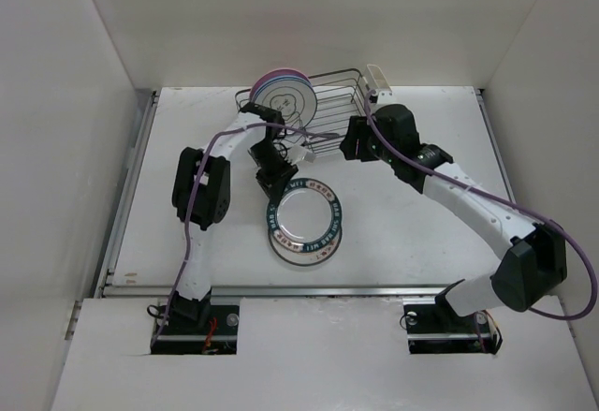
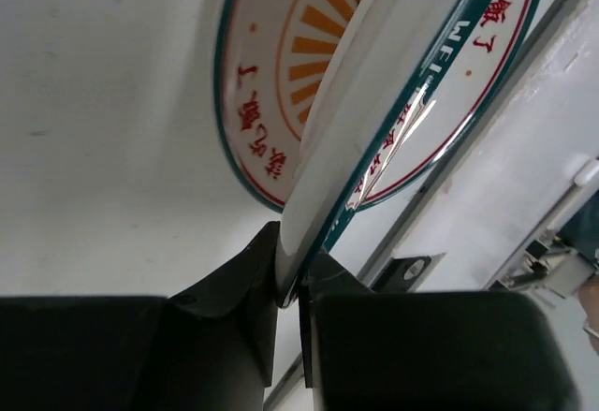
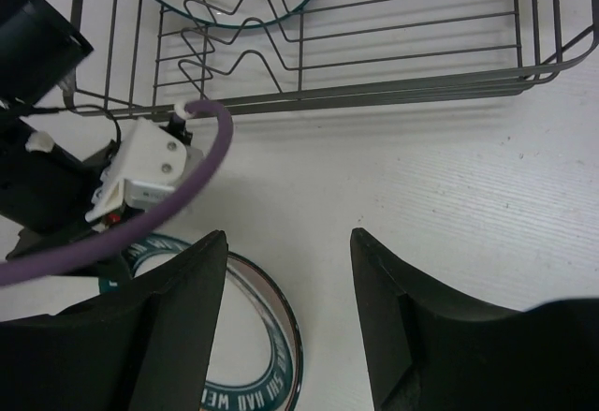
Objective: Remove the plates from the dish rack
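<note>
The left hand [image 2: 295, 285] is clamped on a green-rimmed plate [image 2: 374, 83]; the right hand [image 3: 288, 242] hangs apart beside the rack [image 3: 374, 93].

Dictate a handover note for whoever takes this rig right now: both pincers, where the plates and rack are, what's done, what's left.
Left pincer: shut on the rim of a green-rimmed plate, held tilted over a matching plate lying on the table.
Right pincer: open, empty, over the table between the dish rack and those plates.
Done: one plate unloaded, a second nearly stacked on it.
Left: release it, then pull the standing plates, pink, blue and white, from the rack.
</note>
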`<state>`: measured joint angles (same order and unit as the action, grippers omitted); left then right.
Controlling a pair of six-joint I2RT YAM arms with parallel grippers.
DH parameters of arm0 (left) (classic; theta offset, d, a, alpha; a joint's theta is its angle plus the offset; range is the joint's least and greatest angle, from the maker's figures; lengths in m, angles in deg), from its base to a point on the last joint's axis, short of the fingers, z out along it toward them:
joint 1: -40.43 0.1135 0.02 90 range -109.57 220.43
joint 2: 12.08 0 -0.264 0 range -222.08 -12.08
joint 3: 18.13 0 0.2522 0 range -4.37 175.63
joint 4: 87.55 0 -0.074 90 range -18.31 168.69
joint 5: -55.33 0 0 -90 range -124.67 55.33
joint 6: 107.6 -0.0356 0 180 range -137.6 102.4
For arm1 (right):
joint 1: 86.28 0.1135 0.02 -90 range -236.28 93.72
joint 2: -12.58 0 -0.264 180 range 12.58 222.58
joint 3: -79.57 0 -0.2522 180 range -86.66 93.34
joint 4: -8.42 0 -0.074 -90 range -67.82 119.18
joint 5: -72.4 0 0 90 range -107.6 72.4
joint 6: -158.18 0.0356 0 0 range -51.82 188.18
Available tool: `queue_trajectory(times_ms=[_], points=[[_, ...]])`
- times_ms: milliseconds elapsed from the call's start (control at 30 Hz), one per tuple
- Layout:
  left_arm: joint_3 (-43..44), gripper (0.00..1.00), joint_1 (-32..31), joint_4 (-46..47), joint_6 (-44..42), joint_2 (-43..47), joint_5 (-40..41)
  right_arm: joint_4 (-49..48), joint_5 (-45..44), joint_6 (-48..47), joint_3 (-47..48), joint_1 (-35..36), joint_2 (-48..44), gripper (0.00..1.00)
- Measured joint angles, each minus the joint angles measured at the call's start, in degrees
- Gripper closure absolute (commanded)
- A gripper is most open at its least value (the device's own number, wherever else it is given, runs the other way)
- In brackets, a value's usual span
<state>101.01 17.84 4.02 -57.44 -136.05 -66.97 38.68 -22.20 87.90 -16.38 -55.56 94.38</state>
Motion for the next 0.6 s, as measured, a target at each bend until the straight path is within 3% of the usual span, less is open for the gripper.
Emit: queue_trajectory(times_ms=[33, 67, 200, 400, 600], points=[[-0.81, 0.86, -0.57, -0.22, 0.04, -0.09, -0.11, 0.00, -0.13, 0.04, -0.02, 0.00, 0.00, 0.39], [-1.22, 0.73, -0.96, -0.59, 0.09, -0.09, -0.07, -0.04, -0.20, 0.09, -0.02, 0.00, 0.00, 0.39], [-1.27, 0.52, -0.90, -0.44, -0.02, -0.04, 0.50, -0.02, -0.44, 0.26, -0.50, 0.00, 0.00, 0.34], [1.14, 0.50, -0.04, -0.66, 0.39, -0.04, 0.90, 0.68, -0.39, -0.07, 0.76, -0.24, 1.44, 0.28], [7.67, 0.50, 2.43, -0.70, 4.39, 1.88, 0.44, 0.98, 0.33, -2.19, 10.38, -1.95, 9.49, 0.27]])
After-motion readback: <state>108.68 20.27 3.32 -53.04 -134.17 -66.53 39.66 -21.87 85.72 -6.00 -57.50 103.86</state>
